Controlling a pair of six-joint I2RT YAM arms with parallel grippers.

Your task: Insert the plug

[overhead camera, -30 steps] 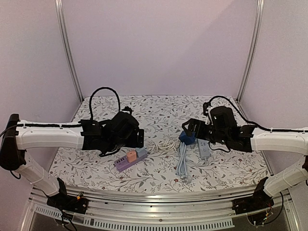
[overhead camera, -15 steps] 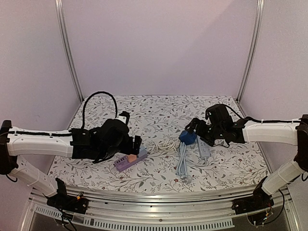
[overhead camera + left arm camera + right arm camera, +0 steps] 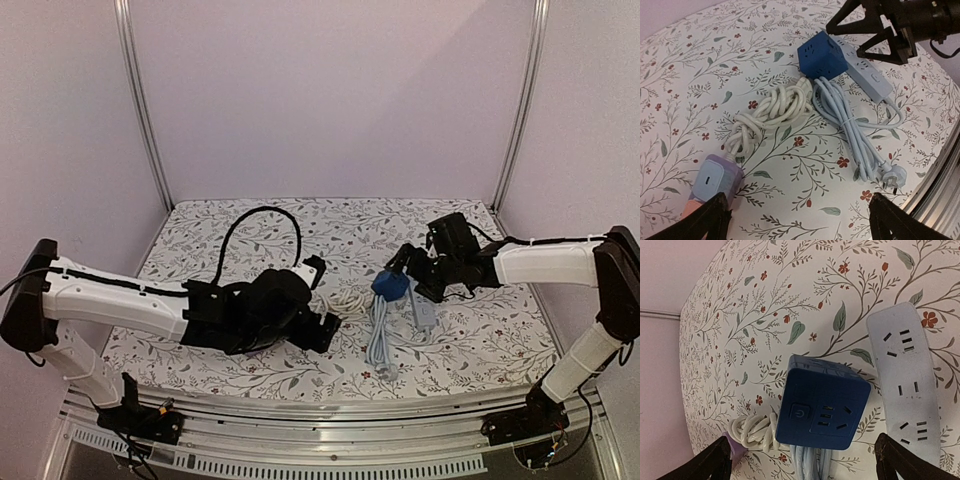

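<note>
A white three-pin plug (image 3: 889,176) lies on the floral table at the end of a bundled pale blue cable (image 3: 850,125), also seen from above (image 3: 380,340). A dark blue cube socket (image 3: 822,410) sits at the cable's far end (image 3: 390,285), next to a grey power strip (image 3: 905,390). A purple power strip (image 3: 712,182) with a coiled white cable (image 3: 775,107) lies left of them. My left gripper (image 3: 802,225) is open and empty above bare table between the purple strip and the plug. My right gripper (image 3: 802,462) is open and empty, just right of the cube (image 3: 410,270).
My left arm (image 3: 250,310) hides the purple strip in the top view. The table's metal front rail (image 3: 330,415) runs close in front of the plug. Upright frame posts (image 3: 140,100) stand at the back corners.
My left arm has swung right and toward the front edge, now covering the purple strip in the top view. My right arm has stretched out, its gripper staying by the blue cube.
</note>
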